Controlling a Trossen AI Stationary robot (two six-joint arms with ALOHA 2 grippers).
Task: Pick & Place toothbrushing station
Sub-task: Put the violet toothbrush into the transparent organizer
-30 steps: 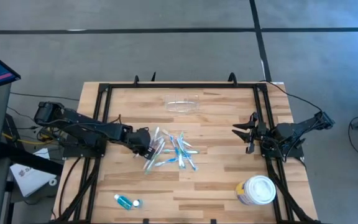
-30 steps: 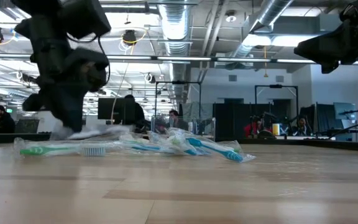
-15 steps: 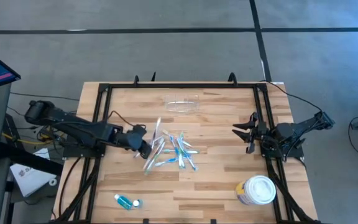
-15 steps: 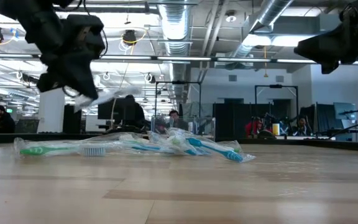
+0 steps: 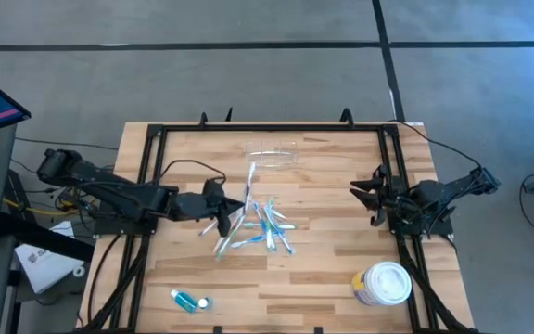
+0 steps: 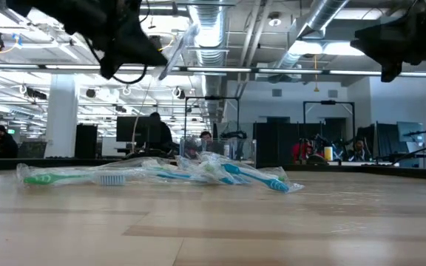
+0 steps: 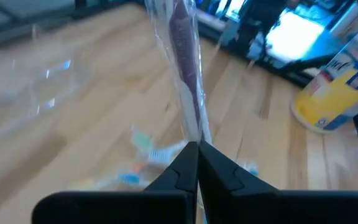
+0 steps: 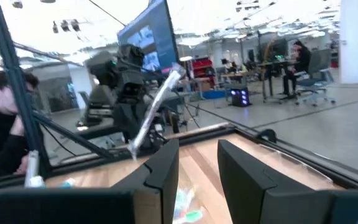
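Toothbrushing station: the clear plastic holder lies on the far part of the table, between the two arms and apart from both; nothing can be made out inside it. In the left wrist view it shows only as a faint glassy outline.

The left gripper hangs above the table just beside the heap of brushes, its fingers pressed together on the end of a wrapped toothbrush, which slants up and away toward the holder. From table height the brush is well clear of the wood, tilted in its clear wrapper. The colour of its handle is hard to tell through the wrapper.

The right gripper waits near the table's right rail, held above the surface, its fingers standing apart with nothing between them.

The table is pale wooden planks inside a black frame. A loose pile of wrapped toothbrushes, mostly blue and green, lies at its middle. A small blue bottle lies near the front left edge, and a round white-lidded tub with a yellow label stands at the front right; its contents are hidden.

Beyond the table is an open office with desks, screens, ceiling ducts and seated people. A person in dark clothes is cut off at the edge of the right wrist view.
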